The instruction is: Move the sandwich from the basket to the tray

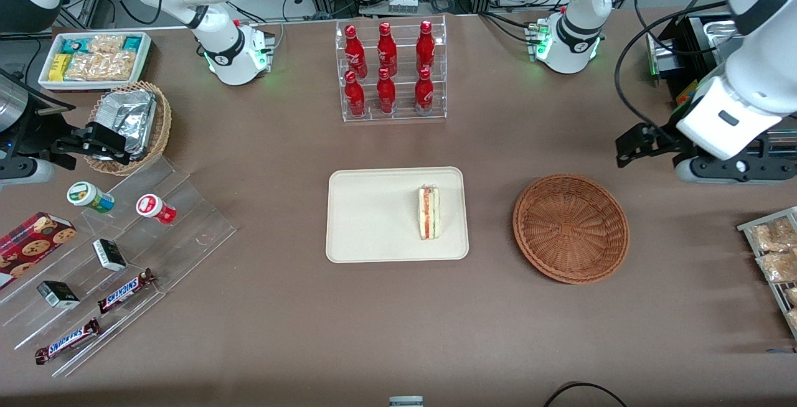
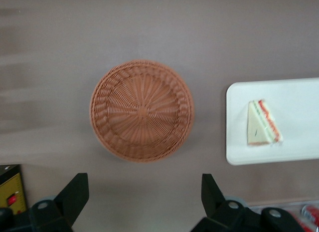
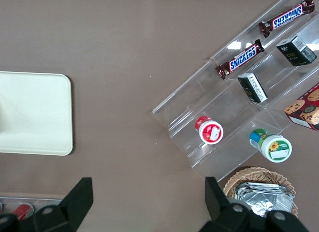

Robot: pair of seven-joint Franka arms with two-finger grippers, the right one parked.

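The sandwich [image 1: 429, 212] [image 2: 263, 123] lies on the cream-white tray [image 1: 373, 220] [image 2: 294, 147], near the tray's edge that faces the basket. The reddish-brown wicker basket [image 1: 570, 228] [image 2: 141, 111] stands beside the tray, toward the working arm's end, with nothing in it. My left gripper [image 1: 626, 145] [image 2: 143, 184] hangs above the table, a little farther from the front camera than the basket and nearer the working arm's end. Its fingers stand wide open with nothing between them. Gripper and basket are apart.
A clear rack of red bottles [image 1: 391, 71] stands farther from the front camera than the tray. Toward the parked arm's end are a stepped acrylic display [image 1: 118, 251] with snacks, a tan basket of foil packets [image 1: 131, 124] and a white snack box [image 1: 93, 58]. Snack packets [image 1: 775, 257] lie at the working arm's end.
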